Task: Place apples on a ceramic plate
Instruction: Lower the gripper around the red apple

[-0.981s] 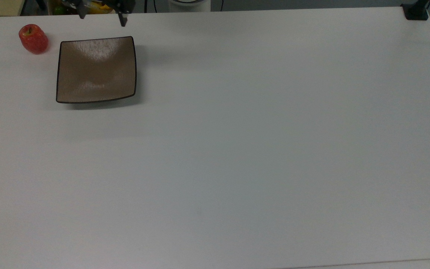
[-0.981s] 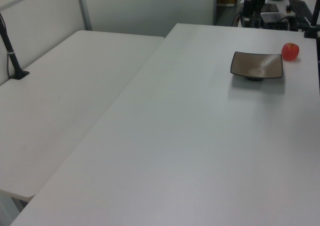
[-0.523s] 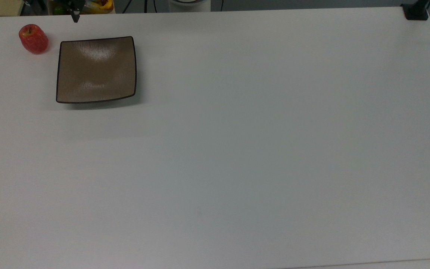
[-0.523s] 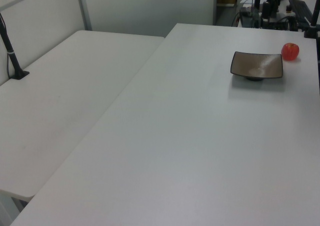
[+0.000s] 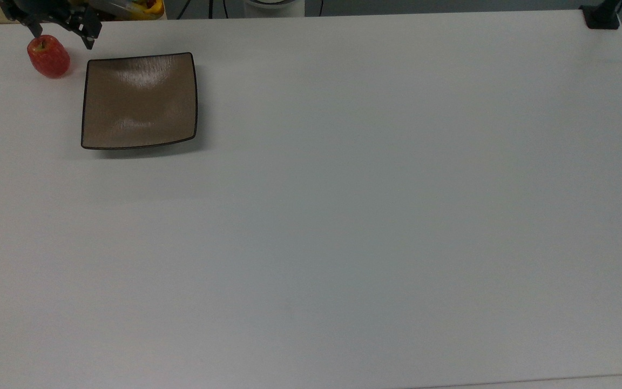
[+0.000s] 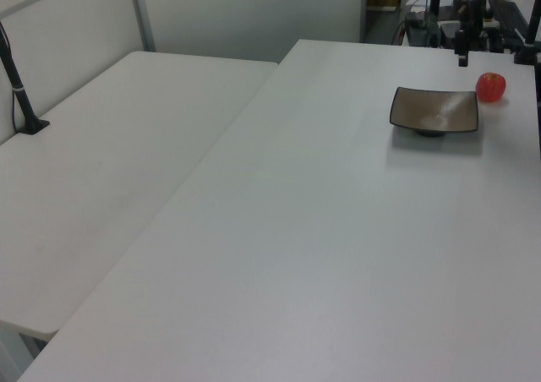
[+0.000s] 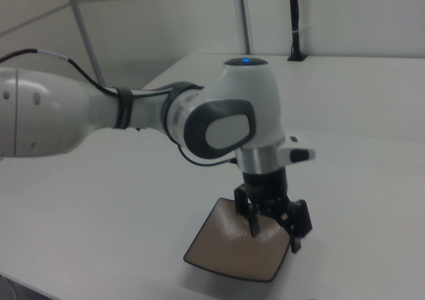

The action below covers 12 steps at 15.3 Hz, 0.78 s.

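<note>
Apples here means one small red apple [image 5: 48, 56], standing on the white table [image 5: 343, 216] at about 9 o'clock from the ceramic plate [image 5: 139, 100] in the top view, near the plate's rim but not touching it; the plate holds nothing. The gripper [image 5: 62, 29] hangs at about 12 o'clock of the apple in the top view, its two fingers spread apart and holding nothing; the right view shows the same wide gap in front of the plate [image 7: 239, 250]. The step in hand looks like the approach to the apple. To do it well, I would centre the open fingers over the fruit, come straight down so one finger passes on each side of its widest part, and close gently, since a round glossy apple could roll or squirt out of an off-centre pinch. No brand, label or writing can be read on anything here.
</note>
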Tool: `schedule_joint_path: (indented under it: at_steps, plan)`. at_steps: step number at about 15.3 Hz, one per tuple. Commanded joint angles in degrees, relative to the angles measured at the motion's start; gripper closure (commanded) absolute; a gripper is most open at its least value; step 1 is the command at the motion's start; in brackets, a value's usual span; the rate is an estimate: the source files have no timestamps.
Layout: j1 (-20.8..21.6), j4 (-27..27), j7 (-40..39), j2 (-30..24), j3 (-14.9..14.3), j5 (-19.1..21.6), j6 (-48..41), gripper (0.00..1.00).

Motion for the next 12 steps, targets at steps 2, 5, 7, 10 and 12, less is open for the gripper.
schedule_joint_path:
  at_steps: [2,5,7,10,12]
  plan:
    - [-2.06,-0.39,-1.97,3.13,-0.77,-3.27,2.10,0.00]
    - [-3.65,-0.39,-2.76,4.09,-0.77,-4.68,3.93,0.00]
    - [-5.05,-0.39,-2.94,4.71,-0.86,-4.68,5.17,0.00]
    - [-6.28,-0.12,-3.20,6.90,-0.86,-5.47,6.31,0.00]
    - [-6.81,0.05,-3.20,7.44,-0.86,-6.61,6.32,0.00]
